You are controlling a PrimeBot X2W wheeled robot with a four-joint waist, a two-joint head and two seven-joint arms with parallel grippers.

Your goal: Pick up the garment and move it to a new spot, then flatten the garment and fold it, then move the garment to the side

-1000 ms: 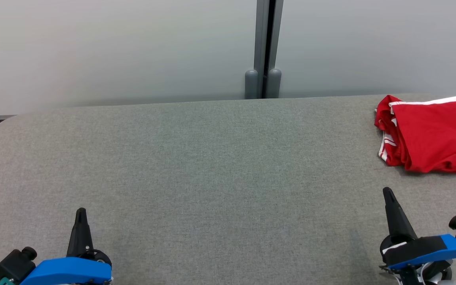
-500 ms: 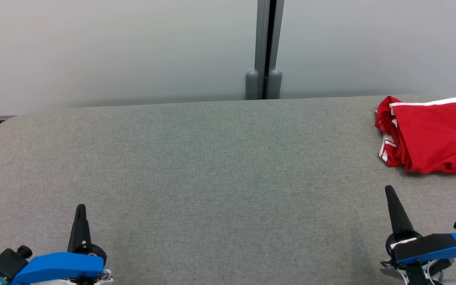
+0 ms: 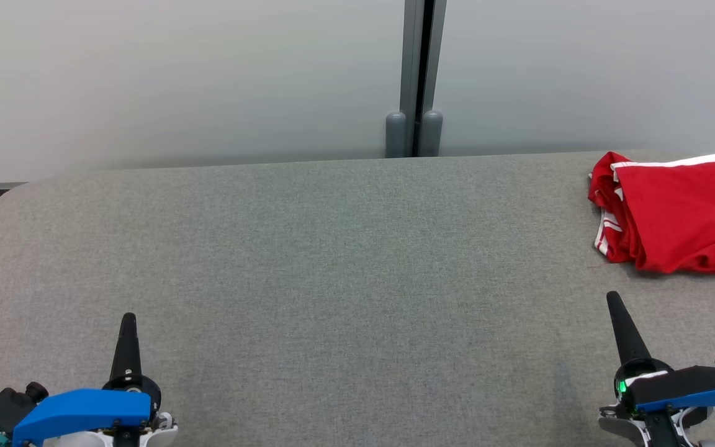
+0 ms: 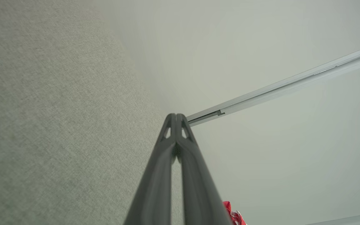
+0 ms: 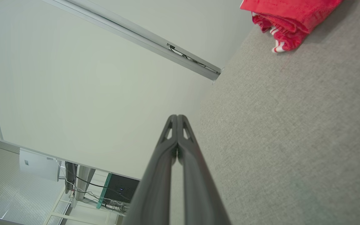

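while the left tool (image 3: 128,318) at the near left and the right tool (image 3: 612,297) at the near right sit with fingers pressed together, holding nothing, the folded red garment (image 3: 674,214) lies at the far right of the grey surface (image 3: 357,261), apart from both.

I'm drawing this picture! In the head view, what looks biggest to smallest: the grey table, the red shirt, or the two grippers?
1. Grey fabric-covered table
2. Red folded garment with white stripes
3. Dark-fingered left gripper and right gripper: they look alike, so no ranking.
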